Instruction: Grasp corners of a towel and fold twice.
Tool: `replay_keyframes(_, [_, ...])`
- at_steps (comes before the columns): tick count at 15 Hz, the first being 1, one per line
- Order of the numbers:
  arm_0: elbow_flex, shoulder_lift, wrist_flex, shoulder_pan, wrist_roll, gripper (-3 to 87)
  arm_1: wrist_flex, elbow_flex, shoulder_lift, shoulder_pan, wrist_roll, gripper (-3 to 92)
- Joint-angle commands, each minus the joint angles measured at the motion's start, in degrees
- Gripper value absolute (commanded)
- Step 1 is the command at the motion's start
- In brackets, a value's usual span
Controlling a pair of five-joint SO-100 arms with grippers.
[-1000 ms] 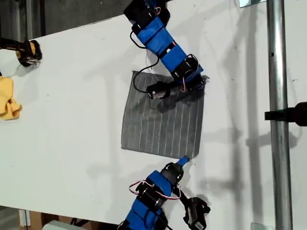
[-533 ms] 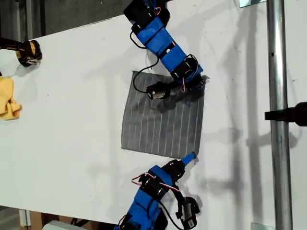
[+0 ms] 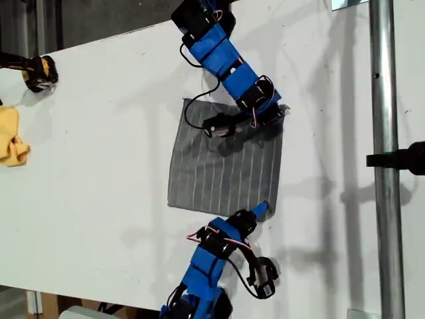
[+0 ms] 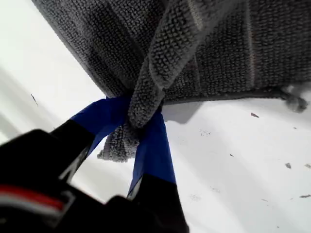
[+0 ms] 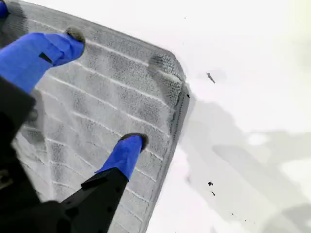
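Note:
The grey striped towel (image 3: pixel 222 173) lies flat on the white table (image 3: pixel 99 179). My first gripper (image 3: pixel 272 116) is at the towel's far corner on the exterior view's right. In the first wrist view its blue fingers (image 4: pixel 153 145) are shut on a bunched fold of the towel (image 4: pixel 218 48). My second gripper (image 3: pixel 260 210) sits over the near corner on the exterior view's right. In the second wrist view it stands open (image 5: pixel 103 92), both blue fingertips (image 5: pixel 127 151) hovering above the towel (image 5: pixel 87 121) just inside its corner (image 5: pixel 167 65).
A yellow cloth (image 3: pixel 12 143) and a black-and-yellow object (image 3: pixel 40 72) lie at the exterior view's left edge. A vertical metal pole (image 3: pixel 385 166) with a black clamp (image 3: pixel 402 159) stands at the exterior view's right.
My second gripper has moved from just off the towel's near edge to above the near corner, and its arm has swung a little. My first gripper and the towel have stayed put.

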Motion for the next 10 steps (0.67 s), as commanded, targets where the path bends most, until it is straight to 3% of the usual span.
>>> replay_keyframes(1, [-1.1,-2.0,-4.9,2.0,-3.4,33.8,0.0,-0.2,3.5,0.7,-0.6,-0.2])
replay_keyframes(4, [-0.9,-6.9,-8.6,3.6,-6.4,33.4,-0.2,-0.1,3.4,0.5,-0.5,-0.2])
replay_keyframes(10, [4.6,-11.2,-11.6,1.0,-4.3,29.6,-1.0,0.4,3.2,-0.2,-0.3,-0.2])
